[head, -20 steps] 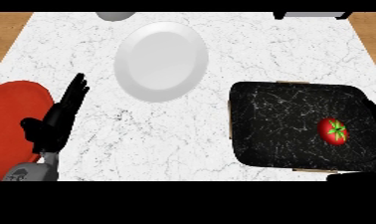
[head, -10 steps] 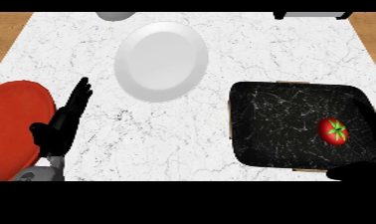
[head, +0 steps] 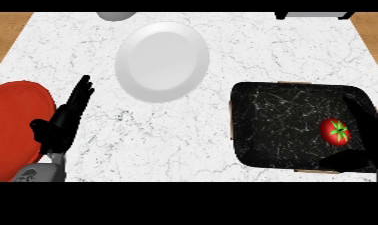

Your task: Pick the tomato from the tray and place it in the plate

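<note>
Tomato [head: 335,131], small, round and red with a green star-shaped stem, lies near the right edge of the black marbled tray [head: 280,119] at the counter's right edge, with the black right hand [head: 353,158] spread wide around it, one dark part beyond it and one on its near side, not touching. The oval white plate [head: 162,61] sits toward the far edge of the white marble counter [head: 184,134], well apart from the tray. Resting open with straight fingers, the left hand [head: 63,121] shows near the counter's left edge beside a red round object [head: 18,129]; no writing is legible.

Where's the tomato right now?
In the head view the tomato lies at the right end of the black tray, right of the white plate, with the right hand just right of it.
</note>
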Robot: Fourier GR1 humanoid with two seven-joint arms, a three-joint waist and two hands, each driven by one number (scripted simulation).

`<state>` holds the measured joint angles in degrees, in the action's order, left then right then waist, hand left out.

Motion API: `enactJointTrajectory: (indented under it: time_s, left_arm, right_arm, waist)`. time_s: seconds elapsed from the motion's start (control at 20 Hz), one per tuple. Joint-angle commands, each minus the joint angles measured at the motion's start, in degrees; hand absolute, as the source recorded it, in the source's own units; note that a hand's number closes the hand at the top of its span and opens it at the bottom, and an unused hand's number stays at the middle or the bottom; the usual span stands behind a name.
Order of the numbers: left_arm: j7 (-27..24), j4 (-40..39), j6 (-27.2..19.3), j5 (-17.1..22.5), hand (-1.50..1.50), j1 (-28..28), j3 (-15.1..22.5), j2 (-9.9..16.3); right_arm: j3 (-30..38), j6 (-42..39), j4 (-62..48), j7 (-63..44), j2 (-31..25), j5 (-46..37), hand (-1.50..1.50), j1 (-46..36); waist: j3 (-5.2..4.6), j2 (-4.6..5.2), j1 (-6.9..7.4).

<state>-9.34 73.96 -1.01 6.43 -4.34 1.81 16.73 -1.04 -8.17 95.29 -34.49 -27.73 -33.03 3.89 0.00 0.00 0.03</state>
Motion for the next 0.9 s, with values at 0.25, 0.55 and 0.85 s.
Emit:
enactJointTrajectory:
  time_s: [0.25,0.55,0.85]
  left_arm:
    - [1.0,-0.2,3.0,0.0,0.0,-1.2,-4.1,0.8]
    - [2.0,4.0,3.1,-1.6,0.0,1.7,-3.8,-0.3]
    - [3.4,8.9,2.6,-1.8,0.0,5.2,-3.1,-1.4]
  right_arm:
    - [-1.2,-4.2,-6.4,5.2,3.7,-2.1,1.5,-2.9]
    - [2.6,-2.6,-7.7,13.2,3.4,-2.4,1.5,-1.6]
    - [0.0,4.0,-13.8,18.4,5.1,-9.4,1.5,-6.0]
  waist:
    - [0.0,0.04,0.04]
    - [0.0,-0.04,-0.08]
    - [0.04,-0.02,0.58]
